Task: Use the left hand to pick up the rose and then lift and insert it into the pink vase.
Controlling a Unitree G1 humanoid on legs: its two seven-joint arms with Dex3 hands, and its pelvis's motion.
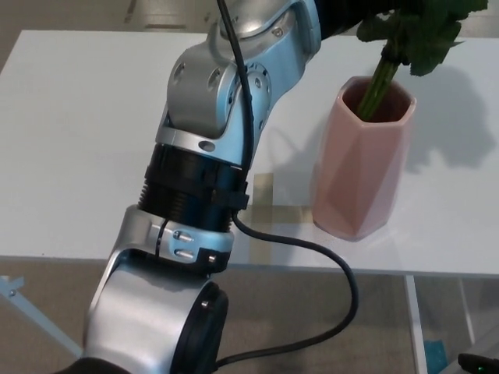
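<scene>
The pink faceted vase (362,156) stands upright near the white table's front edge, right of centre. The rose's green stem (380,82) slants down into the vase mouth, with its leaves (425,39) above; the bloom is cut off by the picture's top. My left arm (210,156) rises from the bottom left to the top edge. Only a black bit of my left hand (347,12) shows there, right at the stem's upper end and holding the rose. A black bit of my right hand shows at the bottom right corner.
The white table (78,117) spreads to the left and behind the vase. A black cable (343,273) loops from my left forearm down past the table's front edge. Floor and a table leg (413,327) show below.
</scene>
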